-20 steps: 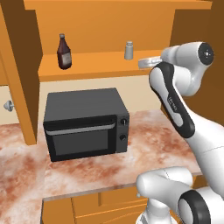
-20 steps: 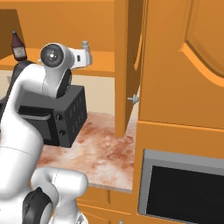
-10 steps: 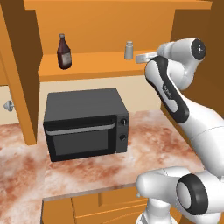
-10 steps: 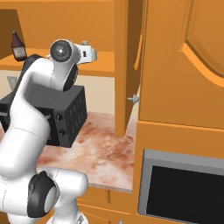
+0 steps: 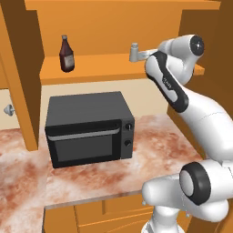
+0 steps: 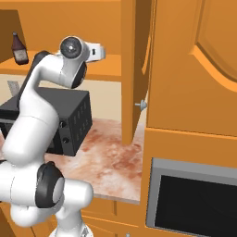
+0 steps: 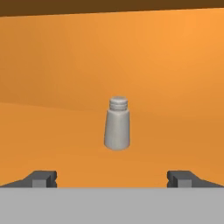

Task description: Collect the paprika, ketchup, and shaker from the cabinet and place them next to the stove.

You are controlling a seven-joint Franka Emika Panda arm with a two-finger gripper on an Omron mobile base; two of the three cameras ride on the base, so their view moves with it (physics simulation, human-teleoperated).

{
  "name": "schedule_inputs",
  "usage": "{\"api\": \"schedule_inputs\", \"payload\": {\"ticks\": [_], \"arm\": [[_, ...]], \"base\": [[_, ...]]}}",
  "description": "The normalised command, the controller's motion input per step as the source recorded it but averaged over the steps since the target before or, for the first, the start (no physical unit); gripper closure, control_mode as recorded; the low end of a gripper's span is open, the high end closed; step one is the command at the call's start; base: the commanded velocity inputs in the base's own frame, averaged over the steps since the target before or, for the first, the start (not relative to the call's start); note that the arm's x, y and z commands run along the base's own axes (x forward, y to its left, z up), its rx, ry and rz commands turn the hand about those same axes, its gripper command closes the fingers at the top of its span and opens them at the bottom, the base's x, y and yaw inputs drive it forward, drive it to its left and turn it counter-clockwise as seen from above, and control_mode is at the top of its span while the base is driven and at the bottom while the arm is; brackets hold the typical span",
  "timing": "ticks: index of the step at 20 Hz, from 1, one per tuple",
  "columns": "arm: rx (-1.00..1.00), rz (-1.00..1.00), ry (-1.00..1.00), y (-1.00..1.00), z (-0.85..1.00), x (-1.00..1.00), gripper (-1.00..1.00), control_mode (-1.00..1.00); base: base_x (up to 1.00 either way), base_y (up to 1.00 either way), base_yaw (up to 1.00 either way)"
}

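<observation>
**Lining up on the shaker inside the open cabinet**

We have the gripper (image 7: pixel 112 178) level with the cabinet (image 5: pixel 113 68) shelf, jaws spread wide and holding nothing. The shaker (image 7: pixel 117 124) stands upright on the shelf straight ahead of us, centred between the fingertips (image 7: pixel 41 178) but not yet between them.

We judge it light, rigid and smooth-sided, so it could slip or tip if nudged off-centre. Its body tapers toward the ribbed cap, so we would take it around the wider lower half, where the walls are closest to parallel.

As for contents, the shelf carries the shaker near our wrist and the ketchup (image 5: pixel 67 54) well apart toward the far end. We cannot make out the paprika from here. Below, a black toaster oven sits on the marbled surface (image 5: pixel 150 150).
</observation>
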Motion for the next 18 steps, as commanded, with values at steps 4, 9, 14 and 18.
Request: {"api": "schedule_inputs", "payload": {"ticks": [4,9,14,18], "arm": [[0.0,0.0,0.0,0.0,0.01,0.44,-1.0,-1.0],[0.0,0.0,0.01,0.0,0.0,0.44,-1.0,-1.0],[0.0,0.0,0.02,0.0,0.0,0.42,-1.0,-1.0],[0.0,0.0,0.03,0.0,0.0,0.38,-1.0,-1.0]], "base": [[0.0,0.0,0.0],[0.0,0.0,0.0],[0.0,0.0,0.0],[0.0,0.0,0.0]]}}
